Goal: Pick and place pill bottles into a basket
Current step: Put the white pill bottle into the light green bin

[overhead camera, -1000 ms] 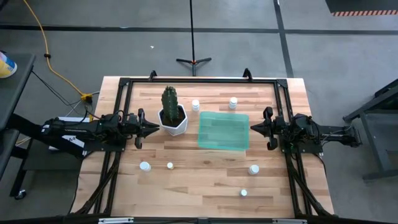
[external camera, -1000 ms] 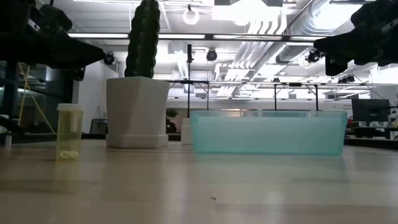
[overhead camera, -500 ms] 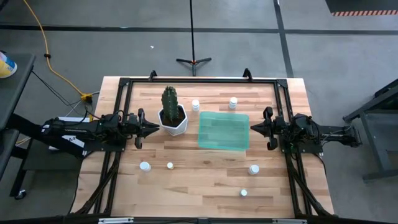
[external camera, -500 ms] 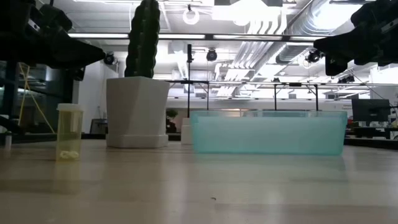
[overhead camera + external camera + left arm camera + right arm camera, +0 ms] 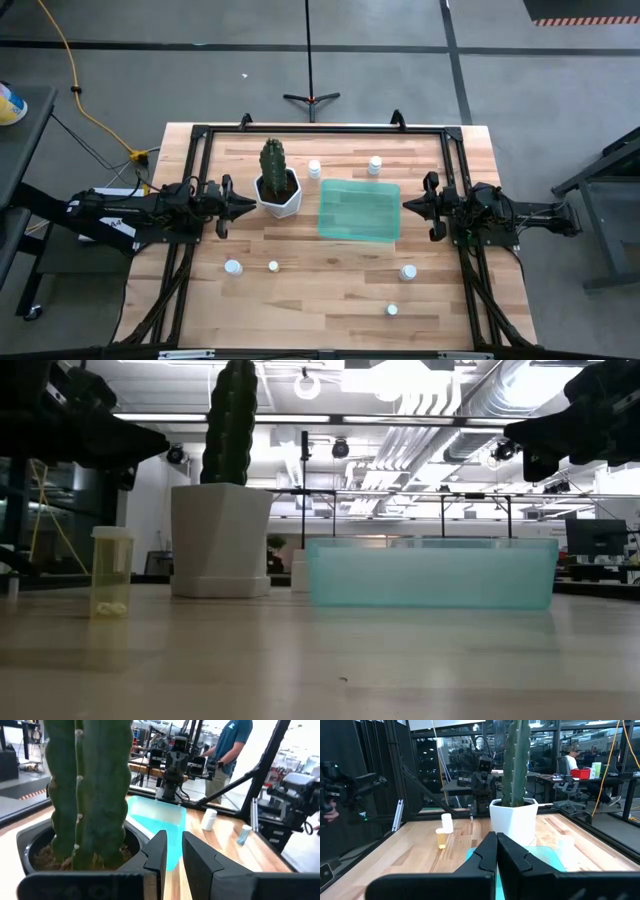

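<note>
High view: six pill bottles stand scattered on the wooden table, all outside the basket; two lie beyond it near the far edge, four on the near half.
Low view: only one bottle shows clearly, a yellowish one with a pale cap, upright, to the left of the plant pot; both arms hang dark above the table.
Left wrist view: a person in a teal shirt stands in the room behind the table, unseen from above.
Right wrist view: a seated person at a desk in the background; two bottles stand beside the pot.
Left gripper: raised, level, pointing at the pot, just beside it; fingers a little apart, holding nothing.
Right gripper: raised, level, at the basket's right edge, pointing across it; fingers together, holding nothing.
Basket: teal, translucent, just right of the pot; no bottle inside.
Pot: white, faceted, holds a tall cactus.
</note>
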You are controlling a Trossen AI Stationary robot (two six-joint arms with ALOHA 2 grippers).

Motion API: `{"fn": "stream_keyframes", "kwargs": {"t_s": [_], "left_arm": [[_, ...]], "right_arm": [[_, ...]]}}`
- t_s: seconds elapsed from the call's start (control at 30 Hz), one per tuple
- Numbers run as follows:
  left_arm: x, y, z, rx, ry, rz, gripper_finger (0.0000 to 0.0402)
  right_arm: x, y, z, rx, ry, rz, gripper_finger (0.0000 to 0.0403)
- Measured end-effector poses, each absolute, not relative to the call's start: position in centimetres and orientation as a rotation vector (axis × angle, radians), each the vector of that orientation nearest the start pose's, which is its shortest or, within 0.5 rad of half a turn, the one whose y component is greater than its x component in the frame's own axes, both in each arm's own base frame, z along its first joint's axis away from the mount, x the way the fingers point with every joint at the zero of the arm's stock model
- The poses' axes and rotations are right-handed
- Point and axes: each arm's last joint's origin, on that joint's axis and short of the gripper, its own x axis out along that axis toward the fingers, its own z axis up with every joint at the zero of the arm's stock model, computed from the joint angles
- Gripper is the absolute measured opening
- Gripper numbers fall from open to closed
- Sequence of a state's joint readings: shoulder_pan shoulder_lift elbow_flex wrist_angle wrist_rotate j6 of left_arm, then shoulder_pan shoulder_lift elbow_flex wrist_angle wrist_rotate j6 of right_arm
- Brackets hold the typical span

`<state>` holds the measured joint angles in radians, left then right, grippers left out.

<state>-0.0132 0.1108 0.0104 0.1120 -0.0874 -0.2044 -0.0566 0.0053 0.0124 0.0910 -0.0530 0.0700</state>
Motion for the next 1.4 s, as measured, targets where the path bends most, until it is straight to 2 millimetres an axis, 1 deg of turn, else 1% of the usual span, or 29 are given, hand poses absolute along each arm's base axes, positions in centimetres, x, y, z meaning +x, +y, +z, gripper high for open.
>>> {"fn": "stream_keyframes", "kwargs": {"t_s": [0.1, 0.13, 0.17, 0.23, 0.33, 0.4, 0.47, 0.6, 0.7, 0.8, 0.9, 1.03, 1.1, 1.17, 1.27, 1.33, 1.4], "left_arm": [[10.4, 0.1, 16.9, -0.261, -0.017, 0.073, 0.0097], [10.4, 0.1, 16.8, -0.282, -0.016, 0.074, 0.0097], [10.4, 0.1, 16.8, -0.308, -0.015, 0.074, 0.0097], [10.4, 0.1, 16.8, -0.348, -0.018, 0.079, 0.0097], [10.4, 0.2, 16.8, -0.372, -0.018, 0.088, 0.0097], [10.4, 0.2, 16.8, -0.372, -0.018, 0.088, 0.0097], [10.4, 0.2, 16.8, -0.372, -0.019, 0.088, 0.0097], [10.4, 0.2, 16.8, -0.372, -0.019, 0.091, 0.0097], [10.4, 0.2, 16.8, -0.372, -0.02, 0.099, 0.0097], [10.4, 0.3, 16.8, -0.372, -0.024, 0.124, 0.0097], [10.4, 0.3, 16.8, -0.372, -0.026, 0.134, 0.0097], [10.4, 0.3, 16.8, -0.372, -0.026, 0.134, 0.0097], [10.4, 0.3, 16.7, -0.371, -0.022, 0.136, 0.0097], [10.4, 0.3, 16.7, -0.371, -0.017, 0.139, 0.0097], [10.4, 0.3, 16.6, -0.37, -0.004, 0.141, 0.0097], [10.4, 0.3, 16.5, -0.369, 0.004, 0.143, 0.0097], [10.4, 0.3, 16.5, -0.369, 0.003, 0.143, 0.0097]], "right_arm": [[9.7, -0.4, 17.6, 0.072, -0.098, 0.001, 0.0], [9.7, -0.4, 17.6, 0.098, -0.098, 0.009, 0.0], [9.7, -0.3, 17.6, 0.16, -0.1, 0.02, 0.0], [9.6, -0.3, 17.8, 0.352, -0.114, 0.036, 0.0], [9.6, -0.6, 17.8, 0.626, -0.137, -0.033, 0.0], [9.6, -0.8, 17.8, 0.739, -0.164, -0.089, 0.0], [9.6, -0.9, 17.9, 0.787, -0.187, -0.114, 0.0001], [9.5, -1.1, 18.2, 0.76, -0.249, -0.168, 0.0002], [9.3, -1.1, 19.2, 0.715, -0.345, -0.16, 0.0016], [9.0, -1.1, 20.2, 0.685, -0.452, -0.135, 0.0044], [8.9, -1.2, 20.3, 0.669, -0.469, -0.153, 0.0082], [9.1, -1.3, 20.0, 0.678, -0.443, -0.205, 0.0137], [9.3, -1.3, 20.5, 0.672, -0.419, -0.202, 0.016], [9.4, -1.2, 21.8, 0.658, -0.406, -0.17, 0.0175], [9.8, -1.1, 24.4, 0.583, -0.348, -0.158, 0.018], [10.3, -1.2, 25.7, 0.53, -0.249, -0.206, 0.0181], [10.8, -1.4, 26.6, 0.501, -0.129, -0.295, 0.0181]]}}
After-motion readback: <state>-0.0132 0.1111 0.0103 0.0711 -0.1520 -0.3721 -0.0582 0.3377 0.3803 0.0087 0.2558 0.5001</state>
